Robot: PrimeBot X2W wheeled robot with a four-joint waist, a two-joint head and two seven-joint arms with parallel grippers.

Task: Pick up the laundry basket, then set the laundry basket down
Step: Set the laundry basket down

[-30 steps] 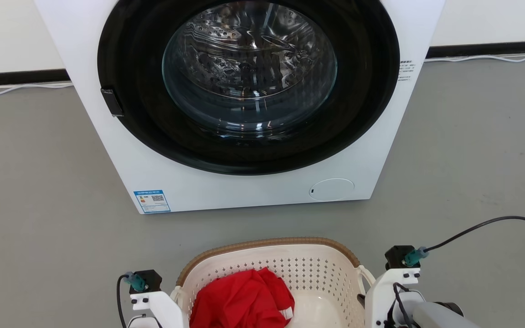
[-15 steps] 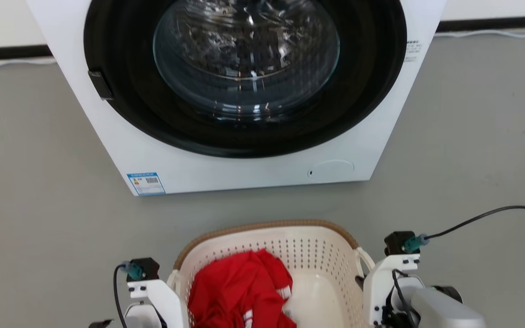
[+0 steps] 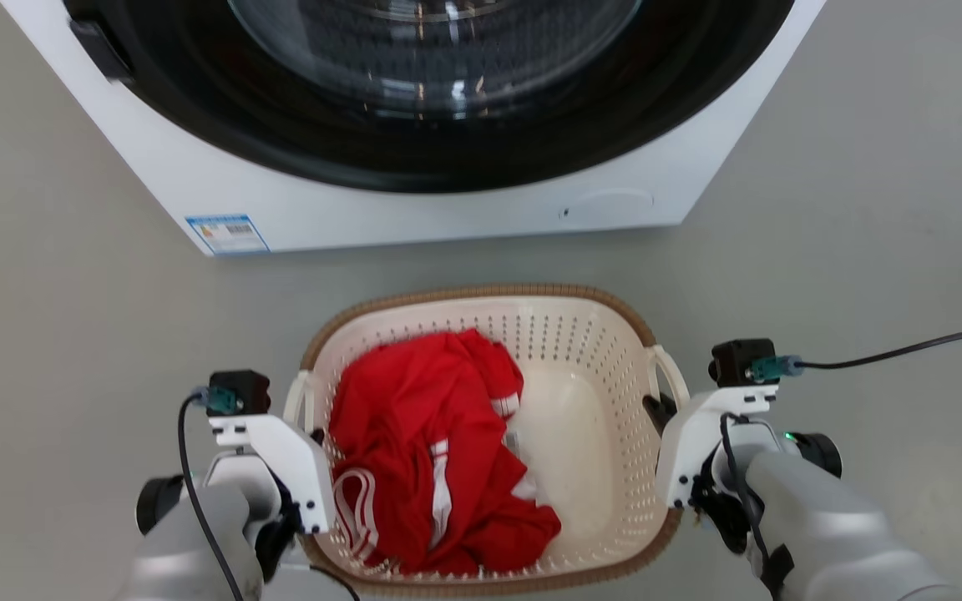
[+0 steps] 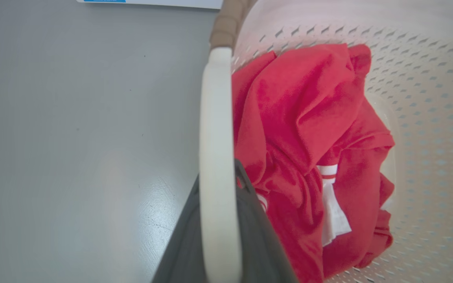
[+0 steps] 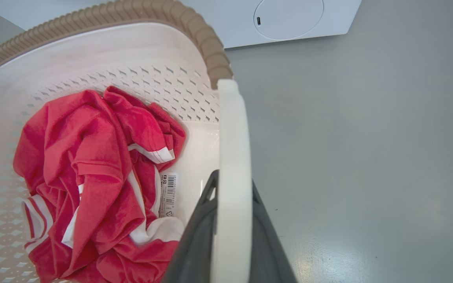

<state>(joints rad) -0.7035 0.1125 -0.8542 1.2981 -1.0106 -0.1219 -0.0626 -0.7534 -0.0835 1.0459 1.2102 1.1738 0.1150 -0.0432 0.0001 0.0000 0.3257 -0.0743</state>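
Now your left gripper (image 4: 218,184) and right gripper (image 5: 232,184) pinch the cream-white holey plastic basket (image 3: 481,294) by its handles (image 4: 216,118); carrying it, I think, so lower it flat next.

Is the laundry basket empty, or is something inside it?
Not empty: a crumpled red garment lies in the basket, toward its left; bare bottom shows at right.
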